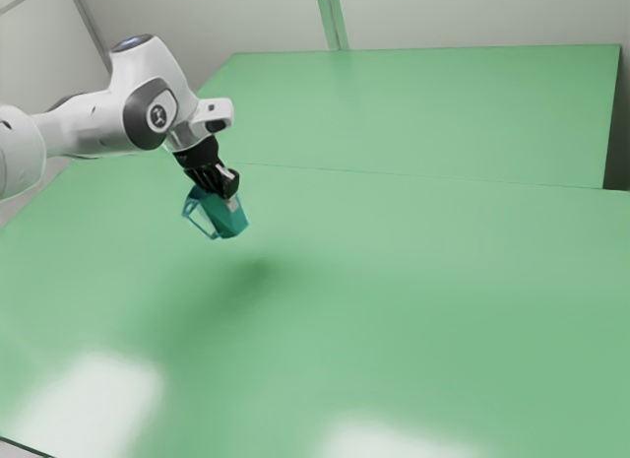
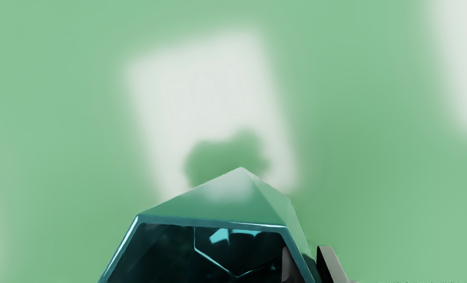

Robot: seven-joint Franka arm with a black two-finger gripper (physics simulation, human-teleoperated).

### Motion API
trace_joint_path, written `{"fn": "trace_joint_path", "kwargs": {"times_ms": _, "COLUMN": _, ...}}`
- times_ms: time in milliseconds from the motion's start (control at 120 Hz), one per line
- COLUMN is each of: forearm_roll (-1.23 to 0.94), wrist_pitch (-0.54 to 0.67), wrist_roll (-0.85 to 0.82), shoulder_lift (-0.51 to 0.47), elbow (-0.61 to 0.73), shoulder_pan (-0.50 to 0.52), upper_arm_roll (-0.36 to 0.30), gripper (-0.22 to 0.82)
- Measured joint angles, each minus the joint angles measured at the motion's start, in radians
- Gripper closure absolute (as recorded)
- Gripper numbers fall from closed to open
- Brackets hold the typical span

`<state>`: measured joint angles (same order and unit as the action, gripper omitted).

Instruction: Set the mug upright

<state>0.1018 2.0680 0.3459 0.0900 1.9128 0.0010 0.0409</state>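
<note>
The fingers (image 2: 333, 264) pinch the wall of the mug (image 1: 228, 218), which hangs tilted above the surface (image 1: 413, 300), left of centre in the exterior view; best level its base, lower gently, then release.

text: none legible | arm (image 1: 87, 135): round emblem (image 1: 158, 115), too small to read

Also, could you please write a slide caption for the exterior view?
Black gripper holding a tilted teal mug, handle toward the exterior view's left, above a green table.
</note>
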Motion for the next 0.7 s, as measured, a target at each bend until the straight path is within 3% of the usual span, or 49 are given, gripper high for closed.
{"fn": "trace_joint_path", "kwargs": {"times_ms": 700, "forearm_roll": -0.112, "wrist_pitch": 0.116, "wrist_roll": -0.211, "shoulder_lift": 0.135, "elbow": 0.086, "shoulder_pan": -0.005, "upper_arm_roll": -0.013, "gripper": 0.77}}
